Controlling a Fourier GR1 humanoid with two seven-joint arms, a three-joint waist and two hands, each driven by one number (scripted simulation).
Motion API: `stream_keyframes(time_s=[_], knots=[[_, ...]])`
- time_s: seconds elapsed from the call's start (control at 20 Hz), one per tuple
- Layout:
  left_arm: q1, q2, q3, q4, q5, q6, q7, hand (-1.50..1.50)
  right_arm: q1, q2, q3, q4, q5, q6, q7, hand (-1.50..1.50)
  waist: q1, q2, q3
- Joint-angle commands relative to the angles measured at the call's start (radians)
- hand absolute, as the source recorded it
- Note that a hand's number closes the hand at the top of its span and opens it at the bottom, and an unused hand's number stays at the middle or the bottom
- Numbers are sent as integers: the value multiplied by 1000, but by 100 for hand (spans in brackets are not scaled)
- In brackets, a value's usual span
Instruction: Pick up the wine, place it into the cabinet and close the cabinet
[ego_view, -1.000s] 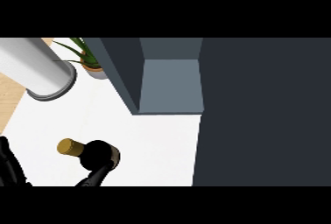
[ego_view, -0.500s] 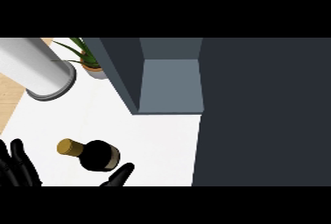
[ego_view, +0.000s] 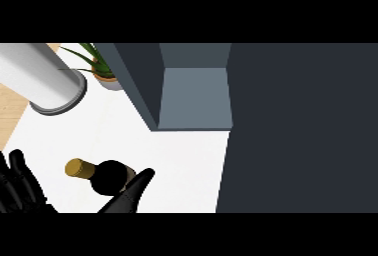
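Observation:
The wine bottle (ego_view: 107, 177), dark with a gold cap (ego_view: 77, 168), is on the white counter (ego_view: 184, 165) at the lower left. My left hand (ego_view: 21, 187) comes up from the lower edge, open. Its fingers stand spread to the left of the bottle, and its thumb (ego_view: 134, 192) points up against the bottle's right side. The palm is hidden below the view's edge. The dark grey cabinet (ego_view: 136, 80) is at the top, with its open compartment (ego_view: 196, 97) showing a lighter inside. A large dark panel (ego_view: 303, 130) fills the right side. No right hand shows.
A tall pale cylinder (ego_view: 44, 80) stands at the upper left. Beside it, close to the cabinet's left wall, is a potted plant (ego_view: 103, 75). A strip of wood floor (ego_view: 11, 112) borders the counter's left edge.
My left hand has risen further into view. Its fingers now show more fully at the left. Its thumb has shifted from under the bottle to its right side. The bottle has not moved.

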Motion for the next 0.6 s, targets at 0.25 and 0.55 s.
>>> stream_keyframes(time_s=[0.25, 0.55], knots=[[-52, 0, 67, 90, -93, 95, 147, -150, -90, -35, -67, -180, -94, -42, 224, -150, -6, -1, -2], [-43, 0, 85, 112, -112, 117, 169, -150, -154, -35, -112, -105, -91, -32, 203, -150, 1, 1, -1]])
